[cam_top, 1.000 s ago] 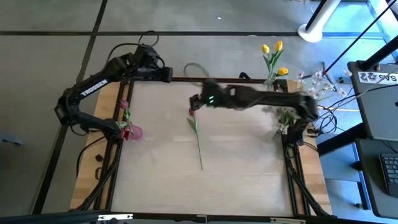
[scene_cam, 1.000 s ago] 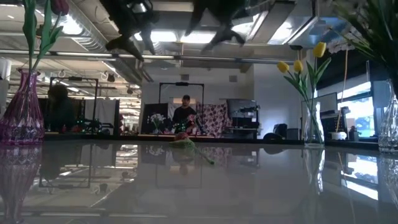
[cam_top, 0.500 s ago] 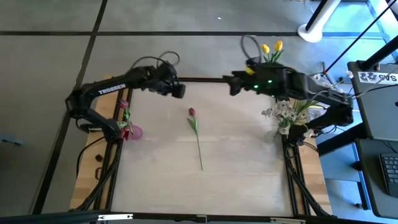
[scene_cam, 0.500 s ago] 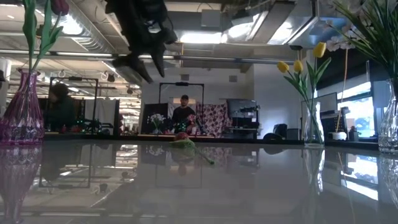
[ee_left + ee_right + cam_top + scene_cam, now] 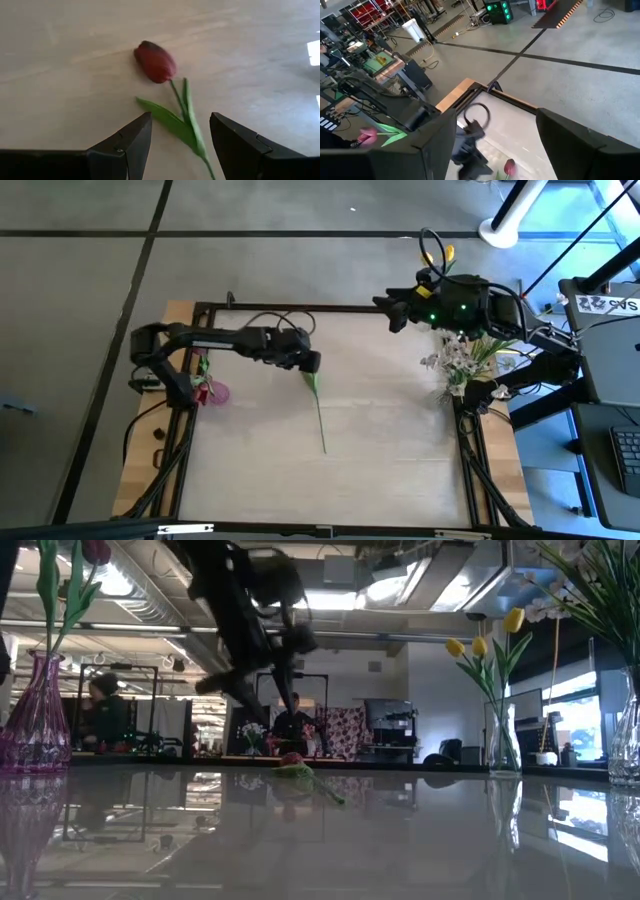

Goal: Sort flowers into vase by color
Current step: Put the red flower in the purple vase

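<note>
- Dark red tulip (image 5: 155,62) lies flat near the middle of the worktop (image 5: 390,440), bloom toward the far edge and green stem (image 5: 320,412) running toward the near edge; nothing grips it.
- Left gripper (image 5: 177,137) has swung in from the far-left corner within the last second and now hangs just above the leaves, fingers spread, one on each side of the stem below the bloom.
- Left wrist view shows a gap between both fingers and the flower, so they are not yet touching it.
- Right gripper (image 5: 393,313), which stood over this tulip a second ago, has pulled back to the far-right corner by the yellow tulips (image 5: 445,253); its fingers are spread and hold nothing.
- That swap reads as a handover of the job: the left arm seems about to pick the red flower.
- Purple vase (image 5: 214,392) at the left edge already holds one dark red tulip, so it is the likely home for this one.
- Yellow tulips and white blossoms (image 5: 455,362) stand in their own vases along the right edge.
- Next move calls for a short drop and a close on the thin stem; the risk is pinching only a leaf.
</note>
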`<state>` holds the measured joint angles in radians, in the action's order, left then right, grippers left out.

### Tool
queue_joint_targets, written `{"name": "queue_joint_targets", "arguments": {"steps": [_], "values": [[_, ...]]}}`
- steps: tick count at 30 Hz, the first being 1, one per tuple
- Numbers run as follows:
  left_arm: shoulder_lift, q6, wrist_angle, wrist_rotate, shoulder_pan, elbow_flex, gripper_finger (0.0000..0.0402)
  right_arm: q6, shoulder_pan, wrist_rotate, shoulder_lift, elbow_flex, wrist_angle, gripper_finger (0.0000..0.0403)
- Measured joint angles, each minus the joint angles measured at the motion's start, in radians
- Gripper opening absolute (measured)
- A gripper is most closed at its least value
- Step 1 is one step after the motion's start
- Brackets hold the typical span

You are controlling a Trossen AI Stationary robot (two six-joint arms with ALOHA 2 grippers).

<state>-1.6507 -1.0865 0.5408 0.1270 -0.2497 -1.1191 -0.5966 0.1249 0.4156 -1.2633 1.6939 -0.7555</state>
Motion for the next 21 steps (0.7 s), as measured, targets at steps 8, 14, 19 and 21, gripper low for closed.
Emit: {"name": "queue_joint_targets", "arguments": {"steps": [8, 14, 19, 21], "values": [[-0.122, -0.057, -0.064, -0.007, -0.012, 0.0, 0.0196, 0.0, 0.0, -0.008, -0.004, 0.0, -0.004, 0.0273], [-0.171, -0.078, -0.131, -0.035, -0.007, 0.0, 0.0196, 0.0, 0.0, -0.015, -0.004, 0.0, -0.011, 0.0272], [-0.211, -0.127, -0.162, -0.014, 0.008, 0.0, 0.0195, 0.0, 0.0, -0.014, -0.004, 0.0, -0.01, 0.0272], [-0.232, -0.12, -0.207, 0.005, 0.016, 0.0, 0.0191, 0.0, 0.0, -0.014, -0.004, 0.0, -0.011, 0.0272]]}}
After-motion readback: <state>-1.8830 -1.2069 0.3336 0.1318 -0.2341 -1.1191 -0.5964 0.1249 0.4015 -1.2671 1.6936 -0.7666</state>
